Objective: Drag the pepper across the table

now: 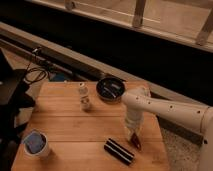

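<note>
Farthest to the left of the end effector, near the front left corner of the desk (65,125), stands a small white cup (36,144) with something bluish inside. Closer in, but well apart from the end effector and behind it to the left, a small white bottle (85,97) stands upright. Behind the end effector, near the far edge of the desk, rests a dark round bowl (110,89).

Just to the left of the end effector and a little in front of it lies a black block with white stripes (119,151), set at a slant close to the front edge. It is not the thing to be moved.

The end effector (133,135) points down at a slight tilt at the right side of the desk, hung from the white arm (170,111) that reaches in from the right. Whether it is released or clenched cannot be told. Right beneath its tip, and a touch to the right, lies the pepper (136,142), a small dark red sliver on the wood; contact looks likely but is not certain.

As a judgement, the drag seems to be under way or about to start: the end effector is at the pepper, which sits near the front right of the desk, with most of the wood open to the left for it to be pulled across.
</note>
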`<state>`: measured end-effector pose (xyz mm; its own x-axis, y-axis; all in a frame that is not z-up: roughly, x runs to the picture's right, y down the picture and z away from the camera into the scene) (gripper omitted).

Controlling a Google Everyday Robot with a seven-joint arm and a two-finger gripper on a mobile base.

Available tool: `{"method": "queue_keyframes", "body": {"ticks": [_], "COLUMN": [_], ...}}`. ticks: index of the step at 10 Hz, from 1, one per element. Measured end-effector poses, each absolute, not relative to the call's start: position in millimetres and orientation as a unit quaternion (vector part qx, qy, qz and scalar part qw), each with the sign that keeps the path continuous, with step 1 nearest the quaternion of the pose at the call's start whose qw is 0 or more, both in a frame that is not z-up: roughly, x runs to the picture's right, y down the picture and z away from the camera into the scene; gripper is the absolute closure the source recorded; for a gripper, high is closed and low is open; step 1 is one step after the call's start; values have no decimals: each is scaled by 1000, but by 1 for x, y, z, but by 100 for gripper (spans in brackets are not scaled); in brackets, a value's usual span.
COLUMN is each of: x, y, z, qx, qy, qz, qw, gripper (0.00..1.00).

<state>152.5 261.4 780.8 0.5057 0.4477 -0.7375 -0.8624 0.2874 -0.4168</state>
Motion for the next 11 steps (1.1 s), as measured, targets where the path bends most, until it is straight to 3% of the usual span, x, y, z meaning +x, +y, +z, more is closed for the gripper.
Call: {"method": "queue_keyframes", "body": {"ticks": [4, 6, 7, 11], "x": [154, 154, 153, 155], "y": [265, 267, 268, 272], "z": [771, 767, 764, 756], "qx": [-414, -414, -414, -412], "qy": [250, 250, 250, 251], "qz": [428, 425, 422, 417], "qw": [764, 765, 767, 770], "gripper": [97, 88, 76, 74]}}
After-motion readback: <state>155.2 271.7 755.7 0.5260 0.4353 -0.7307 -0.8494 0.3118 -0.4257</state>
